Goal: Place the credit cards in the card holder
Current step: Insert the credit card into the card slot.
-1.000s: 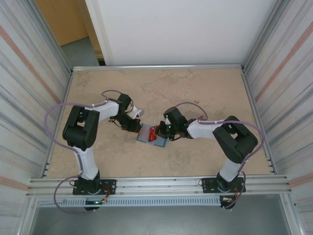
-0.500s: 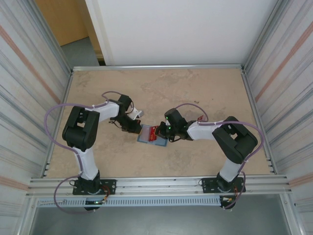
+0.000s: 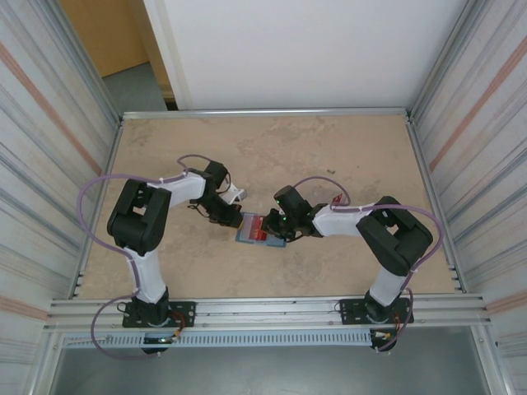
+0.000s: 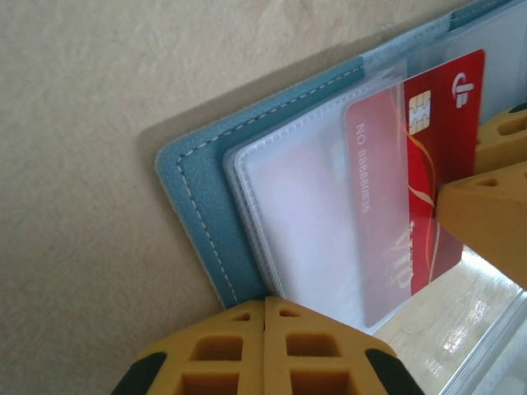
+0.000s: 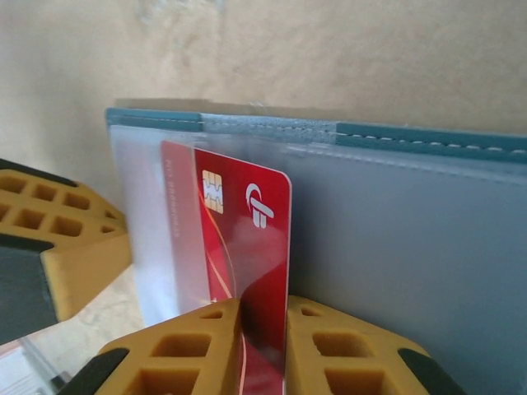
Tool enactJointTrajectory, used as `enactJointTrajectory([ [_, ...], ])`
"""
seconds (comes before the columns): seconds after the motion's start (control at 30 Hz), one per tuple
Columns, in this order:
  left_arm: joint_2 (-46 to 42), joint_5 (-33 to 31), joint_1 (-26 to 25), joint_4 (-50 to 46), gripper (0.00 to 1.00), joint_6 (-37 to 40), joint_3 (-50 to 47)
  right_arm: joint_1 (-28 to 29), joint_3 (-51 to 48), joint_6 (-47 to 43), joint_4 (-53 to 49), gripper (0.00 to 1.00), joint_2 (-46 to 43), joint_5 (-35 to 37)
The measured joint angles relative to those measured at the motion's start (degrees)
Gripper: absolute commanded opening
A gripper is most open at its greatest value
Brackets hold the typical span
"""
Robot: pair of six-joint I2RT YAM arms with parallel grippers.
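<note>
right wrist: right tool point(image 5: 263, 311) opens around credit card point(image 5: 247, 239), half in sleeve point(image 5: 148, 222); left tool point(image 4: 265, 304) seemingly clamps card holder point(image 4: 196, 206).

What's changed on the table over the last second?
The right gripper lowered slightly and began opening around the red credit card. The left arm shifted slightly right. The left gripper stayed shut at the holder's edge; the holder barely moved.
</note>
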Motion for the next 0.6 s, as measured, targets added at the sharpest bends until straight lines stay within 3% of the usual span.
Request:
enactJointTrajectory([
  [0.2,0.0,0.1,-0.1,0.0,0.0,0.0,0.0,0.4,2.6,-1.5,-5.9,0.3,-0.2,1.7],
  [0.6,0.0,0.0,-0.1,-0.2,0.01,0.0,0.0,0.6,8.8,-4.2,-13.8,0.32,2.4,2.3],
])
